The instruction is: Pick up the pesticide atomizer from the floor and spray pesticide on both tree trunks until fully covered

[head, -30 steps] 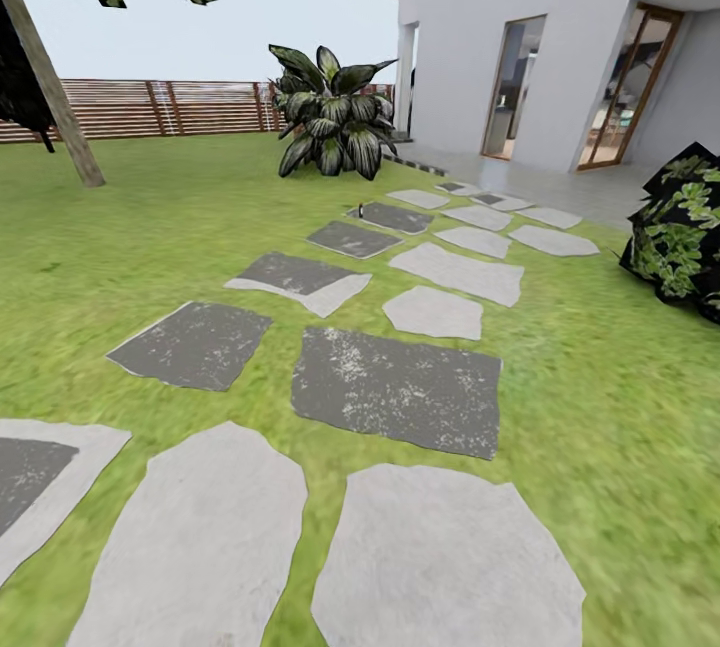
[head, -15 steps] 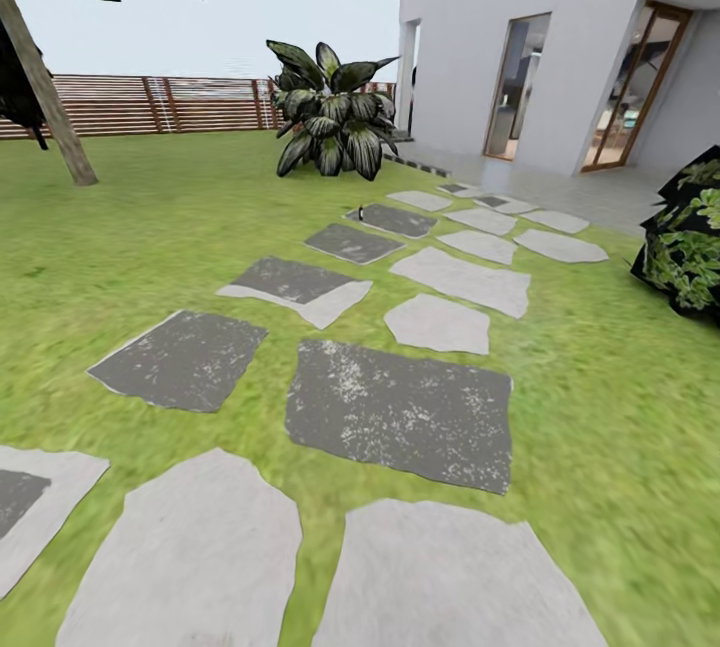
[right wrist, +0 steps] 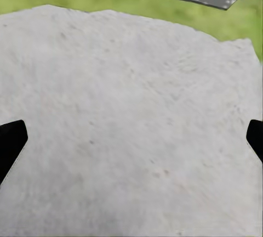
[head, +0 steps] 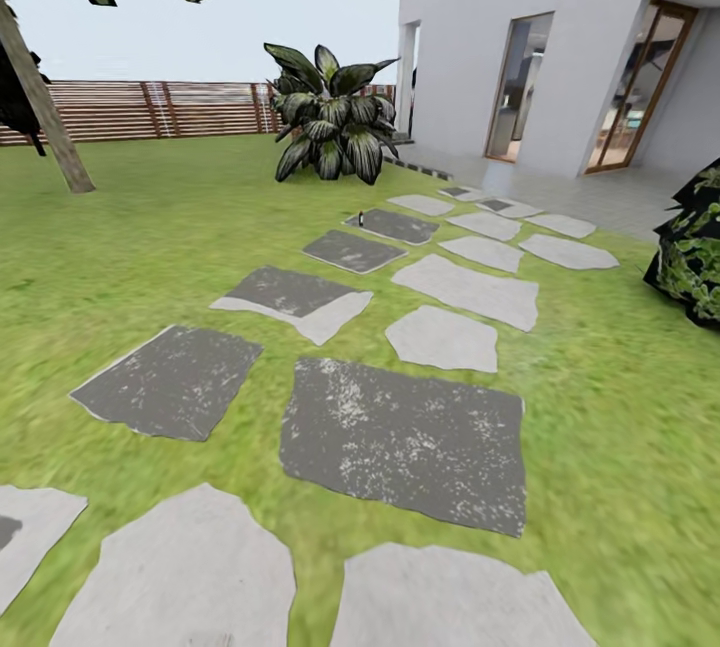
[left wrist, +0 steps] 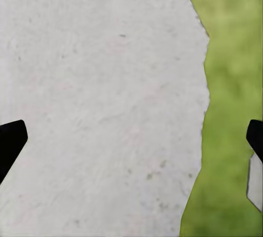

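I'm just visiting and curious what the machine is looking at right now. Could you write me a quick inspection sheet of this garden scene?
Surface: grass lawn crossed by a path of grey and dark stepping stones.
Job's things: a tiny dark object, likely the pesticide atomizer, stands on a far dark stone; one tree trunk at far left.
Clutter: nothing seen.
Hands: left hand and right hand both open and empty, over pale stone.
Cables: nothing seen.
Surroundings: wooden fence, leafy plant, white house, bush.
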